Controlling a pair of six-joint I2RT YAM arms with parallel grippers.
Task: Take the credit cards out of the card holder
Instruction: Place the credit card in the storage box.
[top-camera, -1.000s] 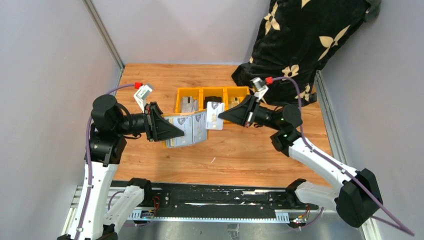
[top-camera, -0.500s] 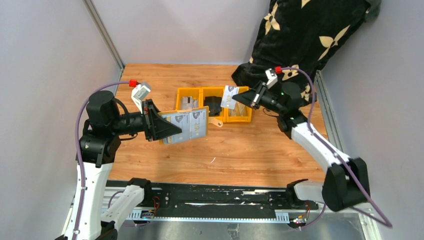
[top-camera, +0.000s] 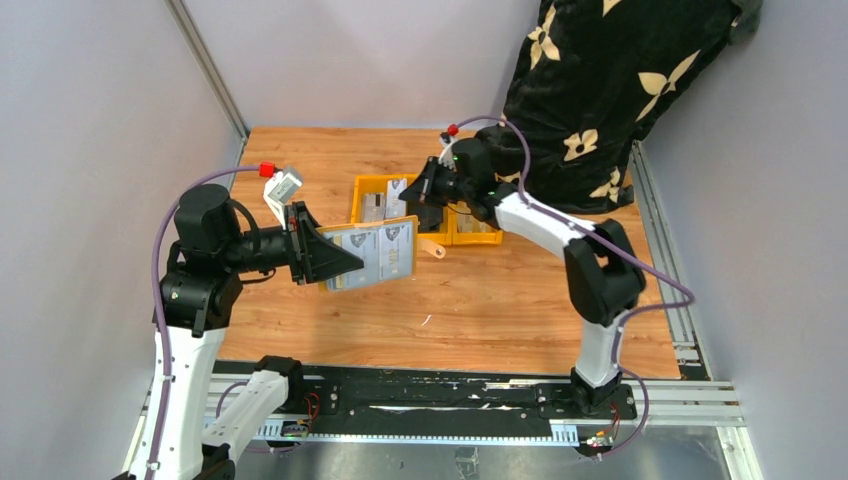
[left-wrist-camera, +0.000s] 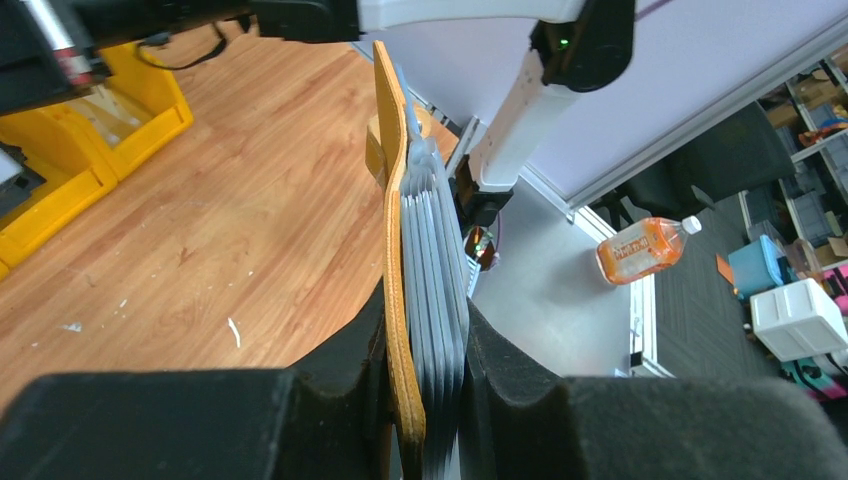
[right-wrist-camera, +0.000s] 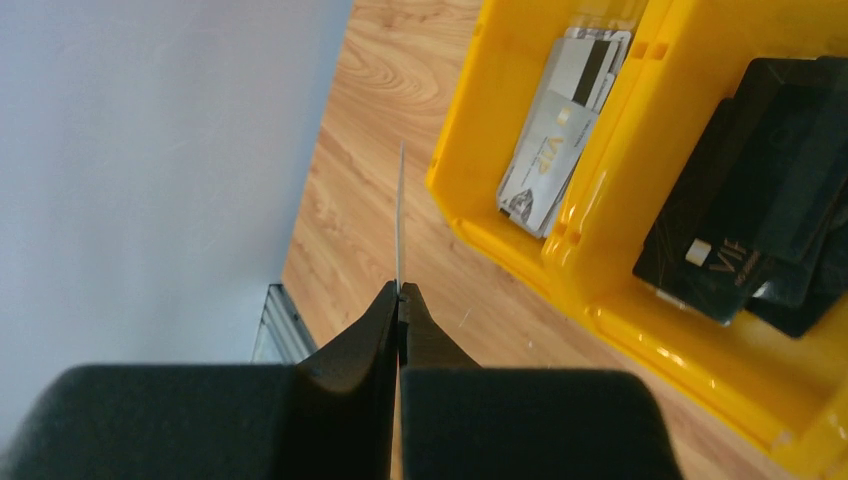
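Top external, near to far.

1. Left gripper (top-camera: 345, 262), 9 o'clock side of the table. Jaws part-spread, clamped on the holder (top-camera: 372, 255), held open and clear of the wood, inner face up. Left wrist view: tan cover edge-on between the pads, grey cards (left-wrist-camera: 436, 260) stacked against it, so several yet to come out. Snap tab (top-camera: 432, 247) just past the holder's 3 o'clock edge.

2. Right gripper (top-camera: 415, 193), at 12 o'clock from the holder and well apart from it. Jaws pressed together, pinching one card (top-camera: 397, 196) by its edge. Right wrist view: card (right-wrist-camera: 400, 215) seen as a thin upright line rising from the fingertips, near the bin's left cell. Cannot tell whether over the cell or just beside it.

3. Yellow bins (top-camera: 455, 238). Left cell: silver cards (right-wrist-camera: 555, 130) lying flat. Middle cell: black cards (right-wrist-camera: 740, 235).

4. Black flowered cloth (top-camera: 610, 80), 1 o'clock corner.

Step judged: dropping off an extracted card.

Next move, likely: centre over the left cell, lower, spread the jaws. Then back to the holder, nipping one card only, with the left grip kept firm.
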